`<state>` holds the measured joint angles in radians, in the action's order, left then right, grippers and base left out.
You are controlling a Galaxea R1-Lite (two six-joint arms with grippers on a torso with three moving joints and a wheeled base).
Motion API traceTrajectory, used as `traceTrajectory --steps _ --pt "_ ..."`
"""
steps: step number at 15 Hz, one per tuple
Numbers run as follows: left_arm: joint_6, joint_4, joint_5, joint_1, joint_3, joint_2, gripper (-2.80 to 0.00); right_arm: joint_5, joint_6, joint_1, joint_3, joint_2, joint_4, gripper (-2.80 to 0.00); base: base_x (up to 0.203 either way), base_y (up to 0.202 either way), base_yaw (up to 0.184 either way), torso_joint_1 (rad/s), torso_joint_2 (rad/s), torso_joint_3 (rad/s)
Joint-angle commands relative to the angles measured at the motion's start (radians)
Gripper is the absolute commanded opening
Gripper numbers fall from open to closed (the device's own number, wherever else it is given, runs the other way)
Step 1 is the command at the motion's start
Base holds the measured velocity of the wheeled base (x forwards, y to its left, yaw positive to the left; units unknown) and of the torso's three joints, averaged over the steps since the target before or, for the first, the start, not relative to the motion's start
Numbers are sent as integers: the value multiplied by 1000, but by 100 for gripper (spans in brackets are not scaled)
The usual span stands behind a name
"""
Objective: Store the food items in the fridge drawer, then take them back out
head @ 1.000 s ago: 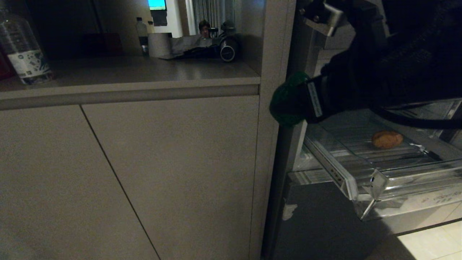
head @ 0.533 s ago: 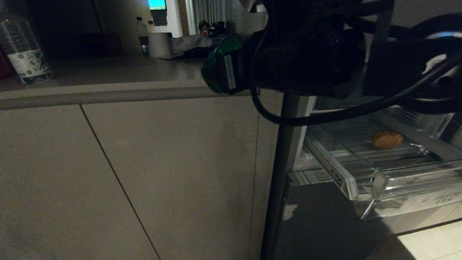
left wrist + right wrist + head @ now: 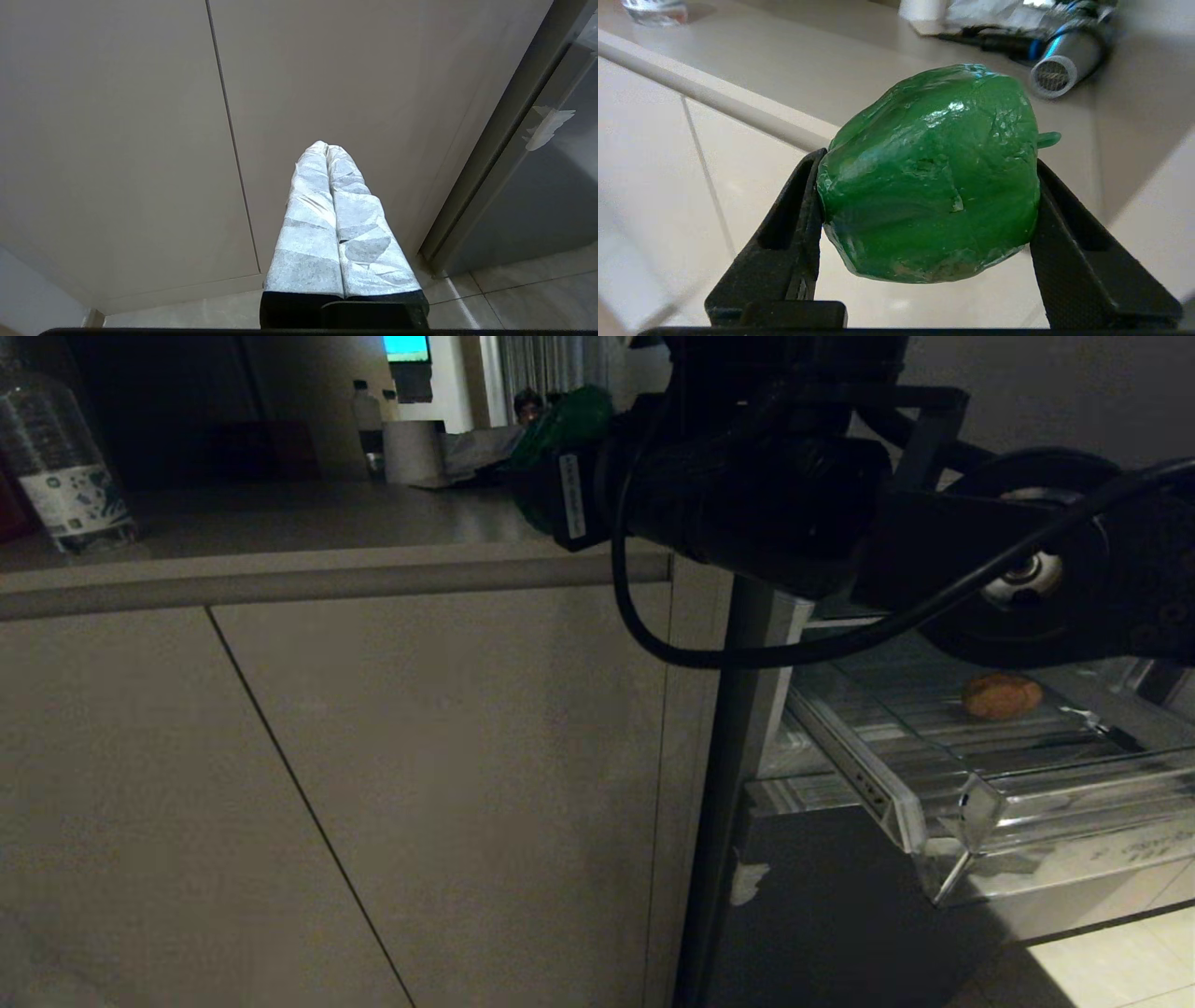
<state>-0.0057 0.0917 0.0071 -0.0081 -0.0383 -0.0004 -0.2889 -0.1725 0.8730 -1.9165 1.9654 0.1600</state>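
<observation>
The pepper (image 3: 929,177) sits clamped between the right gripper (image 3: 924,205) jaws, over the desk (image 3: 327,523) edge. Beyond the jaws lie a hair dryer (image 3: 1064,60) and a paper roll (image 3: 411,453); a bottle (image 3: 61,476) stands far off to their side. Lower down to the right, the potato (image 3: 1001,696) lies in the pulled-out fridge drawer (image 3: 934,803).

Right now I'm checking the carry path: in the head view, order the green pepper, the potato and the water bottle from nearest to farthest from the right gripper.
1. Green pepper: clamped in the right gripper, over the counter's right end.
2. Potato: lower right, in the open fridge drawer.
3. Water bottle: far left on the counter.
</observation>
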Motion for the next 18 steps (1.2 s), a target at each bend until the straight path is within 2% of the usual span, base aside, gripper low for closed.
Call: traceTrajectory --steps 1,5,12,18 --pt "0 0 1 0 0 0 -280 1 -13 0 8 -26 1 -280 0 0 0 0 0 0" --pt "0 0 1 0 0 0 -280 2 -13 0 8 -31 1 -280 0 0 0 104 -250 -146" --pt "0 0 1 0 0 0 -280 2 -12 -2 8 -22 1 -280 0 0 0 246 -566 -323" --pt "0 0 1 0 0 0 -280 10 -11 -64 7 61 44 -280 0 0 0 178 -389 -217"
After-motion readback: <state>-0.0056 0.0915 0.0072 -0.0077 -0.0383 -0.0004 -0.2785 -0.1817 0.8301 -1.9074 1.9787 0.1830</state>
